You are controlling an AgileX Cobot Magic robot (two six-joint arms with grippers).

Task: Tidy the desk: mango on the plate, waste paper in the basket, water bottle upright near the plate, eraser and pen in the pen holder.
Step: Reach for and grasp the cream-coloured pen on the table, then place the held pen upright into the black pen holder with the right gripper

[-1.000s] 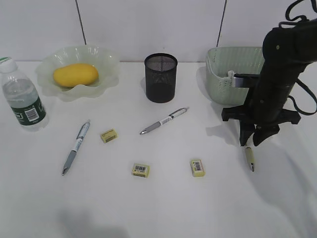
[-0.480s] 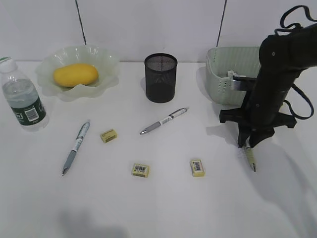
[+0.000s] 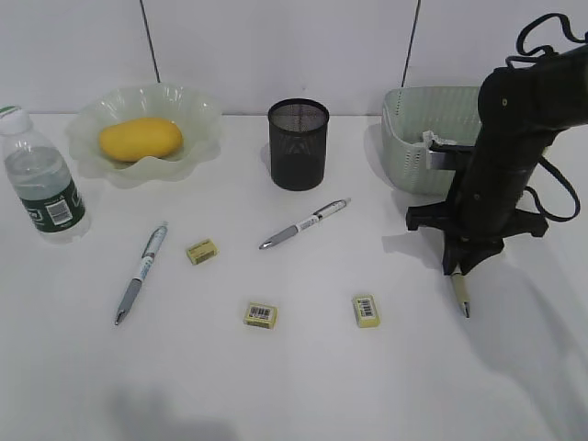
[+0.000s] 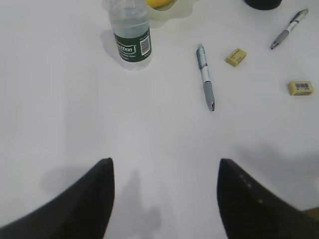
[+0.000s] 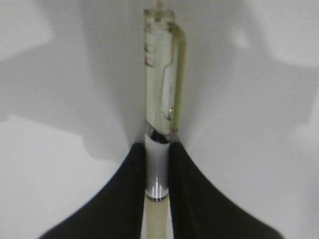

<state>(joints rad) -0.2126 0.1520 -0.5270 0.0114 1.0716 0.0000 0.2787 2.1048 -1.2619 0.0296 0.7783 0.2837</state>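
With the mango point(image 3: 140, 139) already lying in the scalloped green plate point(image 3: 197, 115) and the water bottle point(image 3: 39, 175) upright to the left of that plate, the remaining stock on the white worktop point(image 3: 294, 377) is stationery.

Landmark: black mesh pen holder point(image 3: 299, 144), upright at the rear centre, nothing visible sticking out of it.

Pens, three: one grey-barrelled point(image 3: 140, 272) front-left of the holder; one grey-barrelled point(image 3: 304, 223) just in front of it, lying aslant; one pale olive pen point(image 3: 460, 294) front-right of the holder.

Erasers, three, yellow with barcode sleeves: one point(image 3: 201, 251) front-left of the holder, one point(image 3: 262, 314) further forward, one point(image 3: 366, 310) front-right.

Basket point(image 3: 413, 138), one, right of the holder; waste paper not discernible.

Right claw point(image 3: 460, 269): set vertically over the olive pen, jaws drawn in tight against both sides of the barrel point(image 5: 158, 172) below the clip, tip of the pen resting on the worktop. Judged purpose: a pinch across the narrow axis, ready for lifting.

Left claw point(image 4: 164, 199): jaws wide apart, nothing between them, hovering over bare worktop far front-left of the holder.
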